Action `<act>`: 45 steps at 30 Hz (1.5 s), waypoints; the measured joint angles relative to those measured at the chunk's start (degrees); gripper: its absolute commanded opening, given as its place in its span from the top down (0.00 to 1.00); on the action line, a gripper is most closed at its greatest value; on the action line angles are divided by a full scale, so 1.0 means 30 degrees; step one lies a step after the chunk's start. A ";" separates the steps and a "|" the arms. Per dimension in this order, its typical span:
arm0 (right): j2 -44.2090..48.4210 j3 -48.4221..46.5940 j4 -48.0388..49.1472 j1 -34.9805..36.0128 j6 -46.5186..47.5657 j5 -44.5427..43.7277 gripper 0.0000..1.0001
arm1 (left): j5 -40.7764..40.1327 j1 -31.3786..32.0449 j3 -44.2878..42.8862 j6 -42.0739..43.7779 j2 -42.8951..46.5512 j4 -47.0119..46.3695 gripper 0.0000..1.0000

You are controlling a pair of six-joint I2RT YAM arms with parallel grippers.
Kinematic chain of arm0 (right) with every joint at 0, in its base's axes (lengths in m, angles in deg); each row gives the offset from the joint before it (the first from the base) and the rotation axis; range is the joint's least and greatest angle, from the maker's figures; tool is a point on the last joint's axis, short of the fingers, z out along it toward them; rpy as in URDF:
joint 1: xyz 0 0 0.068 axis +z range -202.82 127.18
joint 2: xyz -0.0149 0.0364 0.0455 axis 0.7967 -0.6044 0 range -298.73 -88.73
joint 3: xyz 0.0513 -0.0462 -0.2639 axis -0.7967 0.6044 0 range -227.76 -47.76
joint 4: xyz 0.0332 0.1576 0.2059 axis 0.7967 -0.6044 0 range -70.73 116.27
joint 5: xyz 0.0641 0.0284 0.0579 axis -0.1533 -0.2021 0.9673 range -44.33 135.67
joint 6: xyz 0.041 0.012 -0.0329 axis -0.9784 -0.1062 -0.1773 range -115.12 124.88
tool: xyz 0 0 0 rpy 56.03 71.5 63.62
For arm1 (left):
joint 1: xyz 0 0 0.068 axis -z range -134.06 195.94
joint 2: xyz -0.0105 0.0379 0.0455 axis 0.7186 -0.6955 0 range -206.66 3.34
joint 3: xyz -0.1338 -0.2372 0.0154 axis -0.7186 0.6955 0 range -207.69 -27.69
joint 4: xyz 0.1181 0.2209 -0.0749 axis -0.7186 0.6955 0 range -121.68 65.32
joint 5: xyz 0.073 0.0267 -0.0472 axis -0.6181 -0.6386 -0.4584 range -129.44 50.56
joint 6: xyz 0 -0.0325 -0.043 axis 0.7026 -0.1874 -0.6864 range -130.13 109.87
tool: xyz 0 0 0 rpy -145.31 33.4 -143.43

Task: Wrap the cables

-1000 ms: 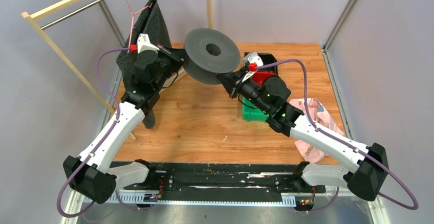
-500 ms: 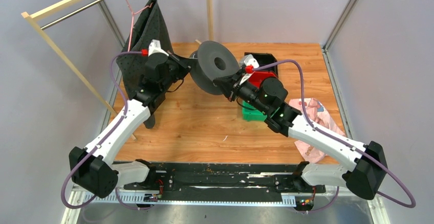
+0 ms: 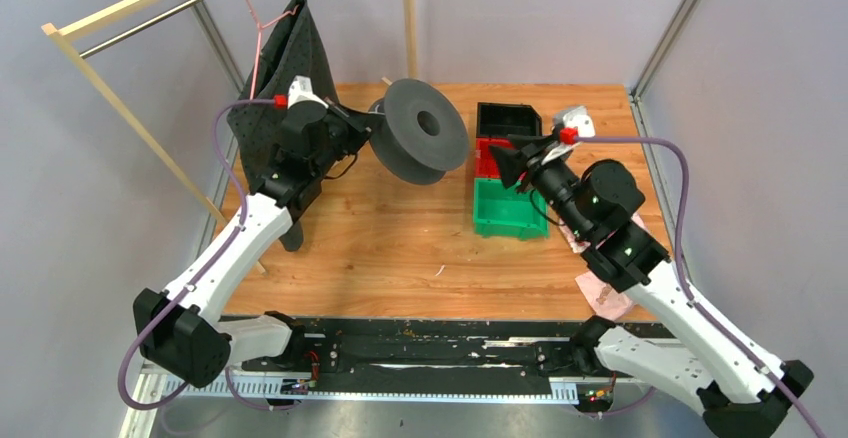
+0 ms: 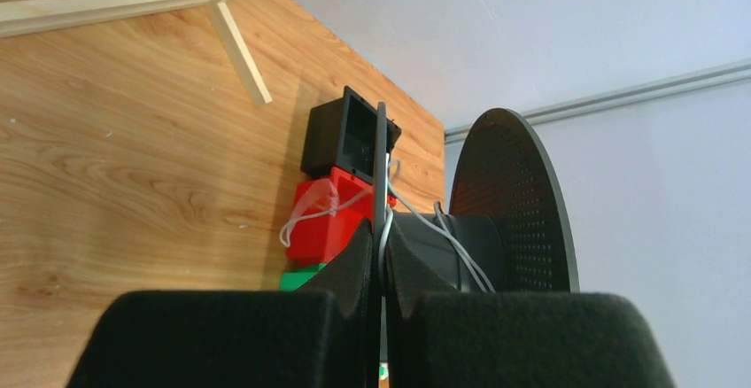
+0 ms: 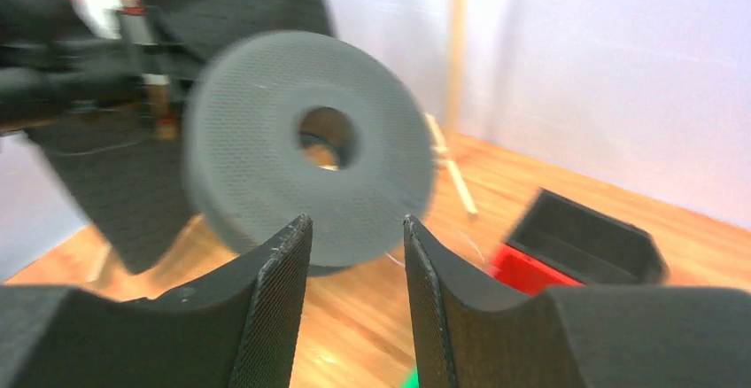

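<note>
Left gripper (image 4: 383, 275) closed on the near flange of the spool (image 3: 420, 143). Pale cables (image 4: 447, 237) lie across the spool's hub, one loop trailing off it. Right gripper (image 5: 354, 246), jaws parted and empty, faces the spool, well apart. Advisable: grip the flange firmly while slack feeds onto the hub. Wooden table (image 3: 380, 243) below, bins (image 3: 505, 213) beside, grey walls (image 3: 560, 18) behind the spool.

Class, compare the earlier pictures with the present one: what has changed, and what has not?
The right gripper let go of the spool and drew back rightward over the bins, jaws open. The spool tipped more upright. The left gripper stays clamped on its flange; bins and hanging cloth unmoved.
</note>
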 measured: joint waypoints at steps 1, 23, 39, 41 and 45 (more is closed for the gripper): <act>0.0007 -0.0029 -0.0335 -0.0707 -0.0211 -0.0109 0.52 | 0.0015 0.0000 -0.0066 -0.0022 0.0000 0.0029 1.00; -0.6790 0.0794 0.1698 -0.9377 -0.3752 1.0244 0.35 | 0.4707 0.0000 -1.0754 0.3585 -0.1712 0.4568 1.00; -1.2998 -0.5880 0.1734 -1.0710 -1.0251 1.3369 0.31 | 0.8488 0.0000 -1.2604 0.5690 -0.2557 0.6047 1.00; -1.3551 -0.6543 0.1370 -1.0710 -1.1147 1.3814 0.31 | 0.8641 0.0000 -1.2604 0.5734 -0.2572 0.6040 1.00; -1.4061 -0.6987 0.1042 -1.0710 -1.2305 1.4717 0.30 | 0.8845 0.0000 -1.2604 0.5814 -0.2572 0.6018 1.00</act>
